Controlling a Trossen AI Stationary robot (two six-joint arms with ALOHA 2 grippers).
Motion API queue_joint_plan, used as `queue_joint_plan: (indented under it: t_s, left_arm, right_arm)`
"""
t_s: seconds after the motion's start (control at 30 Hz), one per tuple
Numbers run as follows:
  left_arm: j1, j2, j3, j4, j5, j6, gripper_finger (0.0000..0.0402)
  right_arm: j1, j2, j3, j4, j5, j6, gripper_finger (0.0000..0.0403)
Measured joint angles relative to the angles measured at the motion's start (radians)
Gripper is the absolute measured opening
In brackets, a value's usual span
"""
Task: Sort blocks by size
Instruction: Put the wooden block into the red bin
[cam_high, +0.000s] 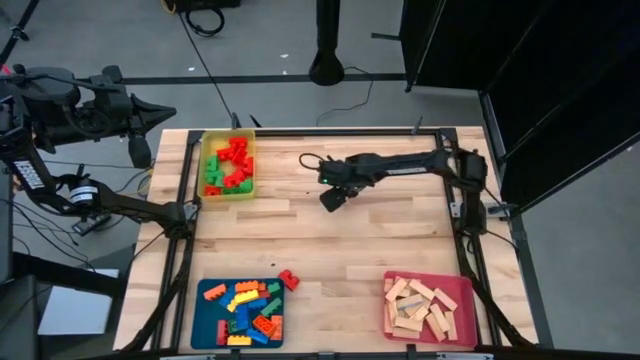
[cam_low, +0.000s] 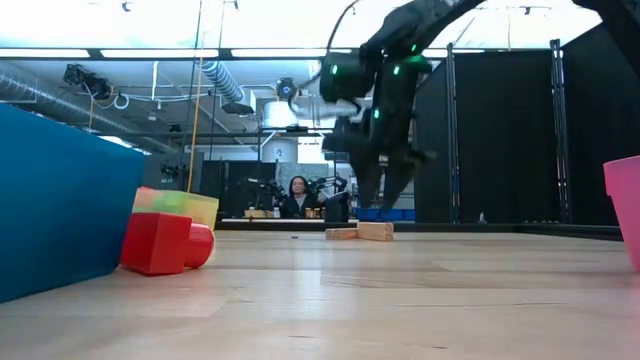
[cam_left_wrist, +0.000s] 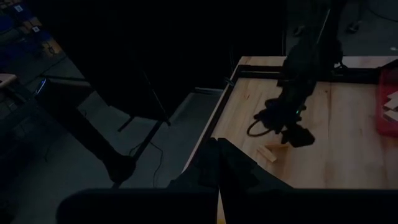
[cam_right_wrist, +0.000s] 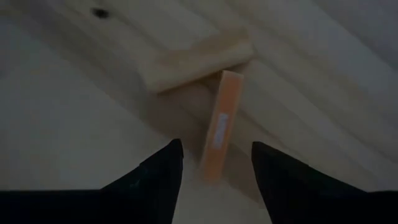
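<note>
Three flat trays sit on the worktop (cam_high: 330, 250): a yellow tray (cam_high: 248, 165) at about 11 o'clock, a blue tray (cam_high: 208, 320) at about 7 o'clock and a pink tray (cam_high: 462, 292) at about 5 o'clock. The yellow tray holds a heap of red and green studded bricks (cam_high: 228, 168), too crowded to count. The blue tray carries mixed studded bricks (cam_high: 252, 312) in yellow, blue, orange, green and red, also beyond an exact count. The pink tray is filled with pale wooden bars (cam_high: 420, 305), roughly a dozen. One red brick (cam_high: 289, 280) lies loose on the worktop just beside the blue tray's 1 o'clock corner. Two more wooden bars lie near the worktop's 12 o'clock area: one flat bar (cam_right_wrist: 198, 60) and one bar standing on edge (cam_right_wrist: 222, 124), their ends touching. The right tool (cam_right_wrist: 214, 163) hangs just above this pair with its fingers apart on either side of the on-edge bar, not clamped on it. The left tool (cam_left_wrist: 219, 163) waits off the worktop's 9 o'clock edge, fingers together and empty.
</note>
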Motion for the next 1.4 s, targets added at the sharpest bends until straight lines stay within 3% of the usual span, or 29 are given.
queue_joint_plan:
  t_s: [0.27,0.33,0.47,0.8,0.93,1.07,1.27,1.4]
  left_arm:
    - [0.000,0.000,0.000,0.000,0.000,0.004,0.0002]
    - [0.000,0.000,0.000,0.000,0.000,0.005,0.0002]
    - [0.000,0.000,0.000,0.000,-0.003,0.033,0.0002]
    - [0.000,0.000,0.000,0.000,-0.004,0.033,0.0002]
    - [0.000,0.000,0.000,0.000,-0.005,0.030,0.0002]
    - [0.000,0.000,0.000,0.000,-0.005,0.029,0.0002]
    - [0.000,0.000,0.000,0.000,-0.005,-0.002,0.0002]
    - [0.000,0.000,0.000,0.000,-0.005,-0.010,0.0002]
  right_arm:
    - [-0.021,0.142,0.007,0.040,-0.091,-0.042,0.0197]
    - [-0.020,0.161,0.008,0.029,-0.094,-0.042,0.0170]
    - [-0.004,0.146,0.006,0.015,-0.066,-0.043,0.0063]
    - [0.061,-0.062,0.000,-0.112,-0.060,-0.022,0.0073]
    - [0.174,-0.176,0.000,-0.206,-0.116,0.065,0.0073]
    - [0.366,-0.271,0.001,-0.306,-0.175,0.214,0.0073]
    - [0.692,-0.325,0.001,-0.519,-0.229,0.617,0.0073]
    - [0.867,-0.319,-0.006,-0.547,-0.308,0.833,0.0073]
